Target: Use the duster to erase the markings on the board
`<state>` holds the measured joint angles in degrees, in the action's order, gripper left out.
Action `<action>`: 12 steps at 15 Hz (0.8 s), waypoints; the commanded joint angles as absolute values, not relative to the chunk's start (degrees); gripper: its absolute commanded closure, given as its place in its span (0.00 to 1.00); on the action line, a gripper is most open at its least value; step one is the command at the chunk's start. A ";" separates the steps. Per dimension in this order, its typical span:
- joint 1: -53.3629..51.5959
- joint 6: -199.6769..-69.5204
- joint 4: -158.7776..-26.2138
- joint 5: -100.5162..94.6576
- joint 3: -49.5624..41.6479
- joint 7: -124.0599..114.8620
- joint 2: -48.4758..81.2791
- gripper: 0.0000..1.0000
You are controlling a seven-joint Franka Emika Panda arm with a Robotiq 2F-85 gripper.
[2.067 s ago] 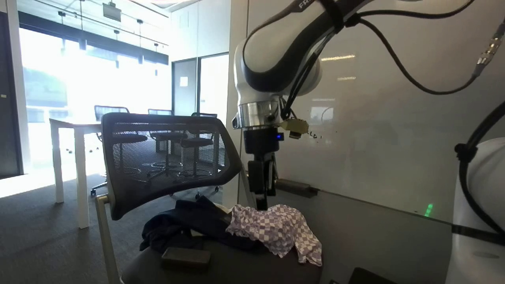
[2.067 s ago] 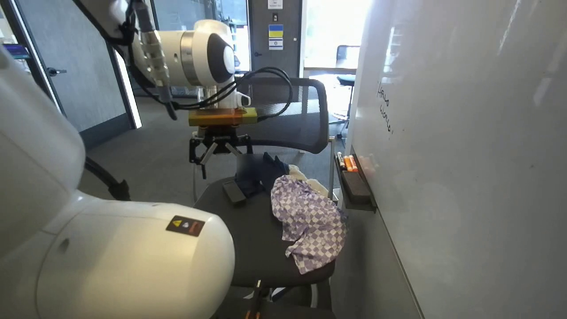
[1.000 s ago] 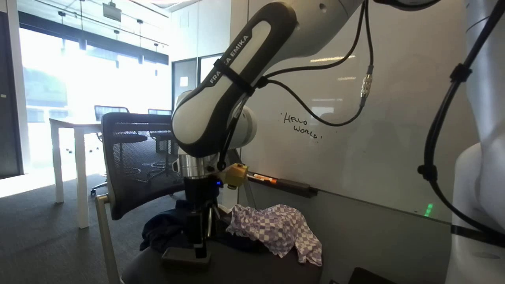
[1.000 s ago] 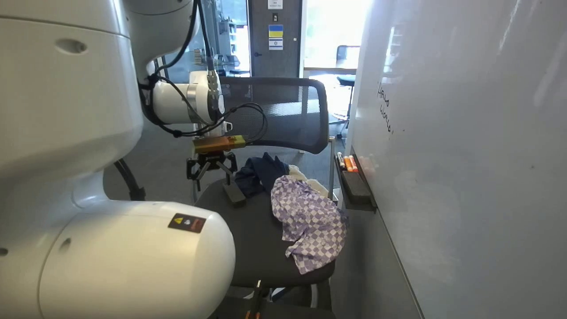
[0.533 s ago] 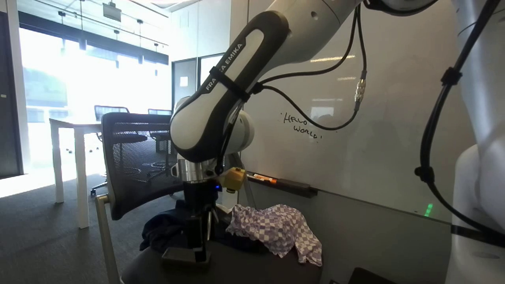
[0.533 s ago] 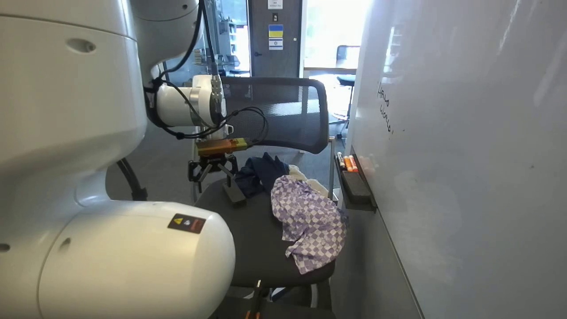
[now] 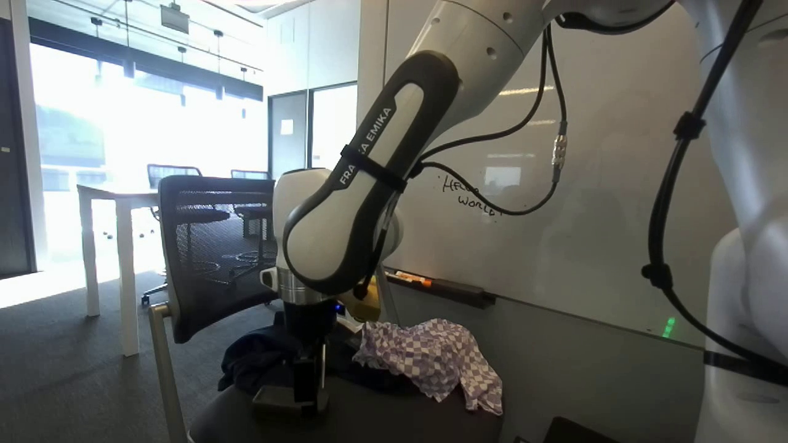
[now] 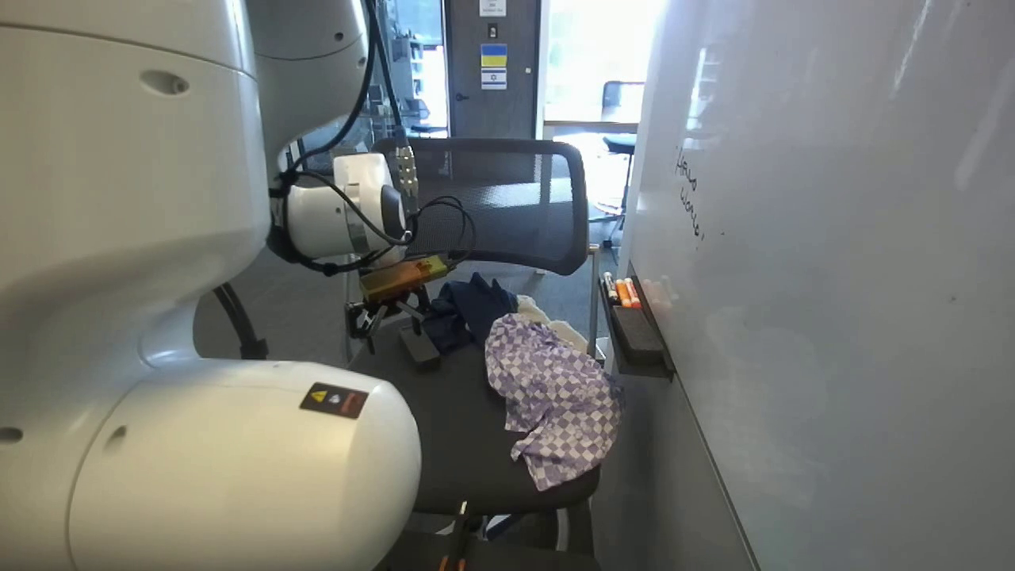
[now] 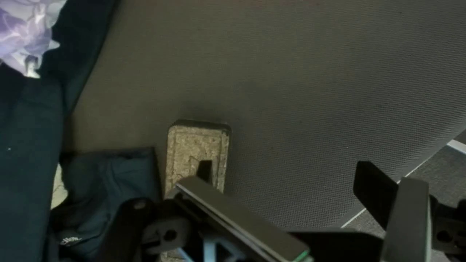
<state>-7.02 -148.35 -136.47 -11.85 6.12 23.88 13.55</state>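
A dark rectangular duster lies flat on the chair seat; it shows in both exterior views (image 7: 276, 400) (image 8: 419, 349) and in the wrist view (image 9: 198, 143), where its top looks tan and worn. The whiteboard (image 7: 585, 246) carries handwritten black markings, "HELLO WORLD!" (image 7: 474, 206), which also show in an exterior view (image 8: 688, 194). My gripper (image 9: 285, 176) is open and empty, low over the seat. In the wrist view one finger overlaps the duster and the other is off to its right, over the seat's edge. I cannot tell if the finger touches the duster.
A checkered purple cloth (image 8: 555, 396) and dark clothing (image 8: 472, 309) lie on the seat (image 8: 460, 444) beside the duster. The mesh backrest (image 8: 499, 198) stands behind. The whiteboard's tray holds markers (image 8: 622, 292) and another dark eraser (image 8: 637, 333).
The arm has moved away from above the checkered cloth and down to the duster. In the last half second the gripper has lowered slightly and turned. The duster has not moved.
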 commanded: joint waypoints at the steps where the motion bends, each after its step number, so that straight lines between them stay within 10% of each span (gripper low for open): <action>1: -6.49 -153.21 -135.70 -16.04 5.70 22.89 15.62 0.00; 12: -6.52 -159.06 -133.15 -23.44 2.15 20.90 21.98 0.00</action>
